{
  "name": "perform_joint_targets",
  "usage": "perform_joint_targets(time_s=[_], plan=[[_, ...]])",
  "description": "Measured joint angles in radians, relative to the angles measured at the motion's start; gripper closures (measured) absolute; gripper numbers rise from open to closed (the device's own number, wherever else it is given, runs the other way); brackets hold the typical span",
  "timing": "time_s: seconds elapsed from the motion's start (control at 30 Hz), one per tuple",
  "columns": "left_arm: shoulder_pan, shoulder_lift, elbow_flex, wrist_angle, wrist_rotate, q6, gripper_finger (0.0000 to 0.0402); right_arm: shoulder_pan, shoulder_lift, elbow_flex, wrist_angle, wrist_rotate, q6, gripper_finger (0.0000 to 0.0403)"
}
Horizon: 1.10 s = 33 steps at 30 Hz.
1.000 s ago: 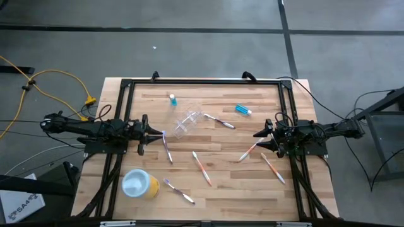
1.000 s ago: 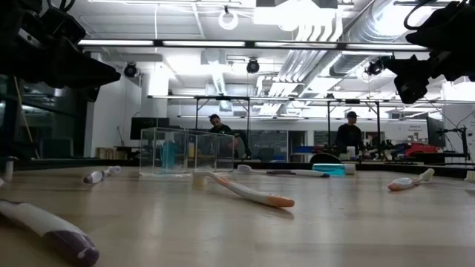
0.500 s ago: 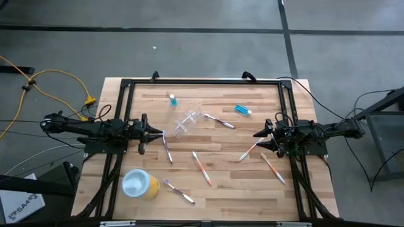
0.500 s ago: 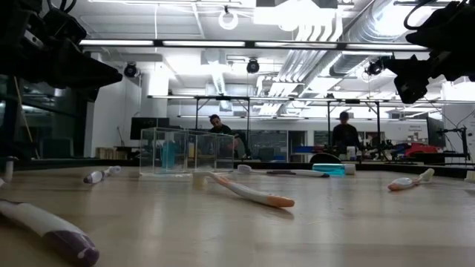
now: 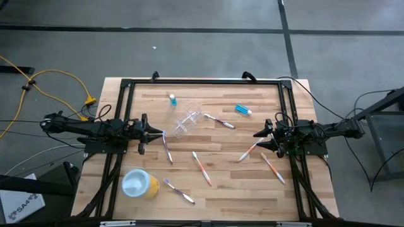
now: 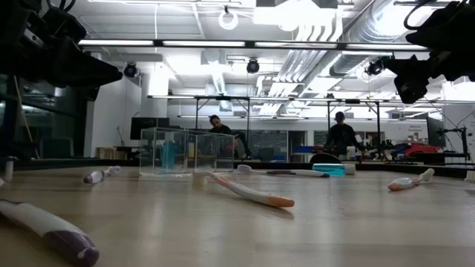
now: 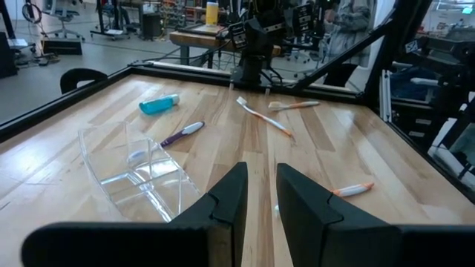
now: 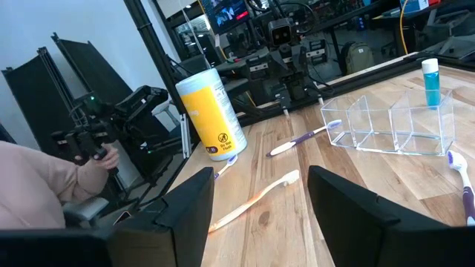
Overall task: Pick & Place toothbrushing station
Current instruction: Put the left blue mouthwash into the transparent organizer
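1. The left gripper (image 5: 163, 134) hovers at the desk's (image 5: 221, 183) left edge, jaws narrowly parted, pinching nothing.
2. The right gripper (image 5: 257, 140) waits opposite, jaws spread.
3. The clear organizer (image 5: 187, 122) lies mid-desk, toothbrushes (image 5: 202, 168) scattered around.

My clear holder (image 5: 187, 121) stands upright near the table's middle. Toothbrushes lie scattered flat: purple ones (image 5: 167, 149), orange ones (image 5: 202, 168) (image 5: 273, 166). One blue tube (image 5: 172, 99) stands upright, another (image 5: 243, 110) lies flat.
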<state>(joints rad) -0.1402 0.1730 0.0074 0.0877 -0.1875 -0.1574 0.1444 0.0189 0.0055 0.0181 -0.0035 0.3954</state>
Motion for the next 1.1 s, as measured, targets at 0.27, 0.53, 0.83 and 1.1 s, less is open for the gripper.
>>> perform_joint_targets(time_s=[0.27, 0.53, 0.83, 1.1], plan=[[0.001, 0.000, 0.000, 0.056, -0.003, -0.022, 0.0333, 0.000, 0.000, 0.000, 0.009, 0.001, 0.000, 0.0192], [0.001, 0.000, 0.000, 0.093, -0.050, -0.076, 0.0333, 0.000, 0.000, 0.000, 0.034, 0.017, -0.006, 0.0192], [-0.002, 0.000, 0.000, 0.160, -0.050, -0.090, 0.0333, 0.000, 0.000, 0.000, 0.151, 0.118, -0.050, 0.0192], [0.042, 0.062, 0.072, 0.178, -0.059, -0.001, 0.0333, -0.002, 0.001, 0.008, 0.246, 0.092, -0.098, 0.0192]])
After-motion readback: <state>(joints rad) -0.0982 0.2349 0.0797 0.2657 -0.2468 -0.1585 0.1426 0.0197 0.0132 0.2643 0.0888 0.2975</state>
